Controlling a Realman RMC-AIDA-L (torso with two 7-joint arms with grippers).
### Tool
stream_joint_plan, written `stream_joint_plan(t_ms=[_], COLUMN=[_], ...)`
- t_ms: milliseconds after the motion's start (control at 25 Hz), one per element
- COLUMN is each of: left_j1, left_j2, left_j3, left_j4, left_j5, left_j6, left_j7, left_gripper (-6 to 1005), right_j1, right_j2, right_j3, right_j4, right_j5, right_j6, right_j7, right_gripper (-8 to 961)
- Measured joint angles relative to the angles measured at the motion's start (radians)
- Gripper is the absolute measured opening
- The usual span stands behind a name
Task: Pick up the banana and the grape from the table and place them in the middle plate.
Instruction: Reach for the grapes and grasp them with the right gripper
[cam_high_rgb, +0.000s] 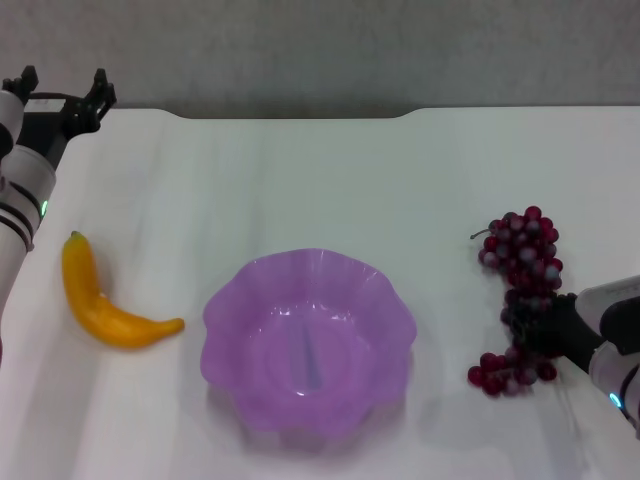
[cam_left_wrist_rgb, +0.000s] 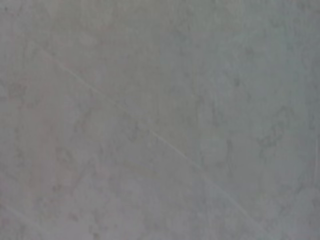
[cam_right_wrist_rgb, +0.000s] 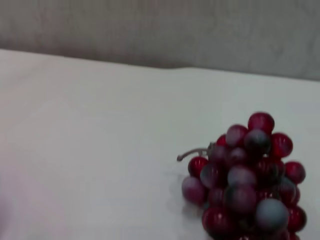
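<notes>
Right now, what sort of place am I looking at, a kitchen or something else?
Probably a robot test bench, not a kitchen: a bare white table against a plain wall, holding only a banana, grapes and a purple dish.

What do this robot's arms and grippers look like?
Both arms are white segmented tubes with dark bands and a small green light near each wrist. The left gripper is black with two prong-like fingers; the right gripper is black too, its shape unclear.

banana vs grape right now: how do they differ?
The banana is one smooth yellow-orange curve; the grape is a knobbly dark red bunch. Banana lies untouched left of the middle plate; grape lies right, with the right gripper on it. Both rest on the table, outside the plate.
</notes>
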Motion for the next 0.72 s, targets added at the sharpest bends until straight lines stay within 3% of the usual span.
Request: stream_joint_plan(t_ms=[720], left_j1=[0.003], left_j2=[0.002], left_j3=[0.000], left_j4=[0.000], left_j5=[0.000], left_j6=[0.000], left_j7=[0.000], left_gripper=[903], right_j1=[-0.012], right_j2=[-0.003], right_j3=[0.002], right_j4=[0.002], right_j5=[-0.002], right_j6=[-0.083], right_j7=[-0.024], right_gripper=[419])
